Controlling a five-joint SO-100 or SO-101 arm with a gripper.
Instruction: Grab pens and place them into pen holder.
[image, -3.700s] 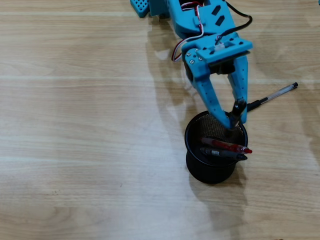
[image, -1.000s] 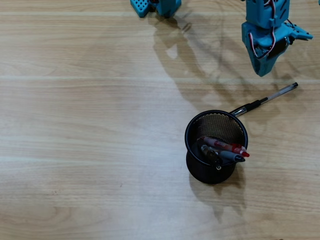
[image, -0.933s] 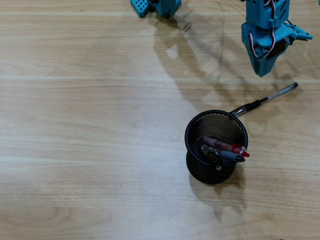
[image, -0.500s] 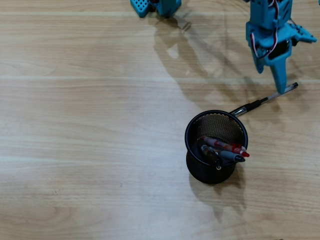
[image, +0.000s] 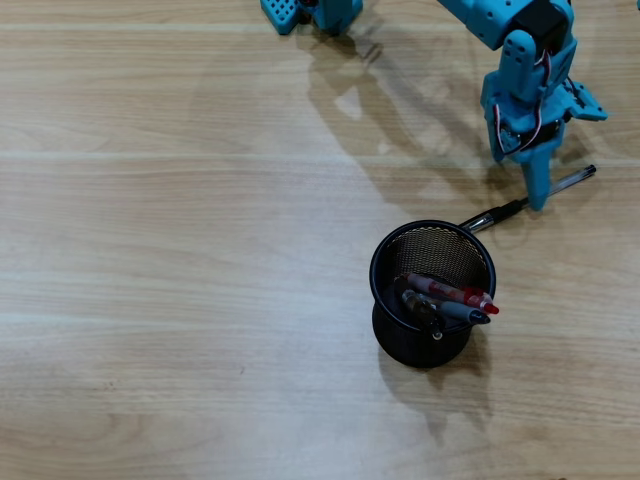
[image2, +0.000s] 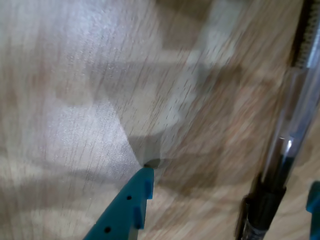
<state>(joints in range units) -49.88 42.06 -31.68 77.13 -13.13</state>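
The pen (image2: 287, 165), light, stiff and slick, lies between the spread tool (image: 537, 196) tips, seemingly mid-barrel.

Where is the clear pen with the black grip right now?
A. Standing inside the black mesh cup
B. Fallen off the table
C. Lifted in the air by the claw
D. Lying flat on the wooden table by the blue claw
D: in the overhead view the clear pen lies on the table beside the pen holder, with the gripper lowered over it; the wrist view shows it resting on the wood.
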